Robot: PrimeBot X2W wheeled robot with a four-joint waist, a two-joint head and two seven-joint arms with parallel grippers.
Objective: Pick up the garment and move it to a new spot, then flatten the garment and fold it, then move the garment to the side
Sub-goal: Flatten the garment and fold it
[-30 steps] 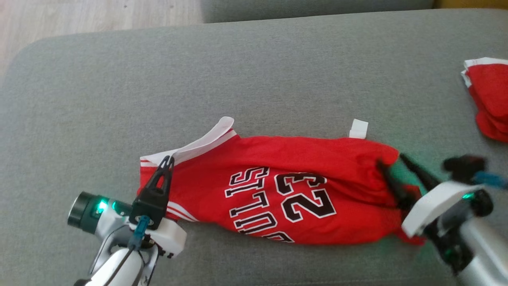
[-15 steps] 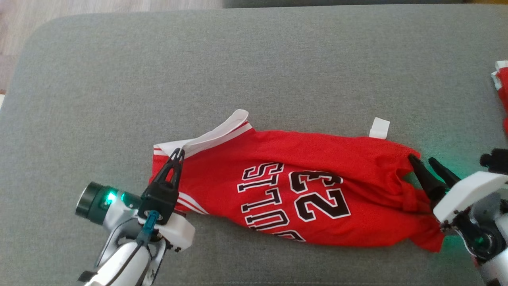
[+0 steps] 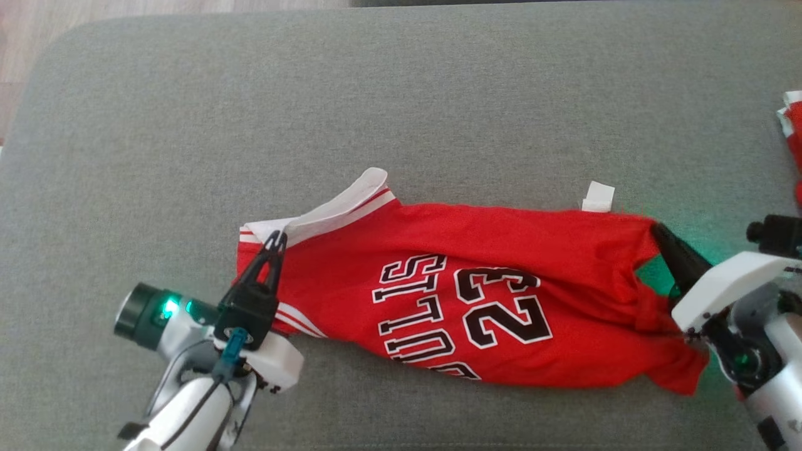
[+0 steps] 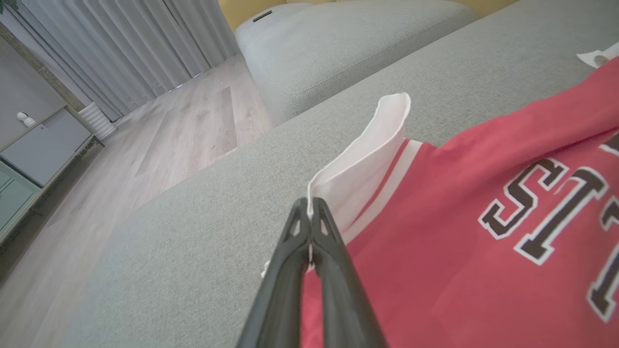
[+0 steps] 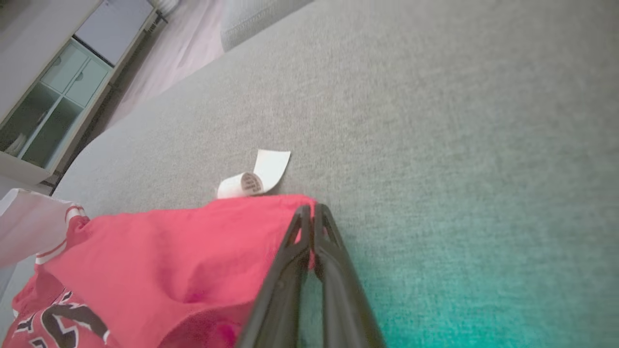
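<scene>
A red jersey (image 3: 514, 300) with black and white lettering and the number 23 lies stretched sideways on the grey sofa seat (image 3: 401, 94). My left gripper (image 3: 276, 238) is shut on the jersey's white-trimmed edge (image 4: 367, 159) at its left end. At the jersey's right end, my right gripper (image 3: 656, 229) is shut on the upper corner of the red cloth (image 5: 193, 251); in the right wrist view the fingers (image 5: 314, 232) pinch that corner. A white tag (image 3: 598, 196) sticks out from the jersey's far edge.
Another red and white garment (image 3: 792, 144) lies at the right edge of the seat. Wood floor (image 4: 159, 140), a second grey sofa section (image 4: 348, 43) and a low cabinet (image 5: 63, 87) lie beyond the seat's left end.
My right gripper went from open beside the jersey's right end to shut on its upper corner, which now pulls taut. The head camera shifted. The left gripper kept its hold.
</scene>
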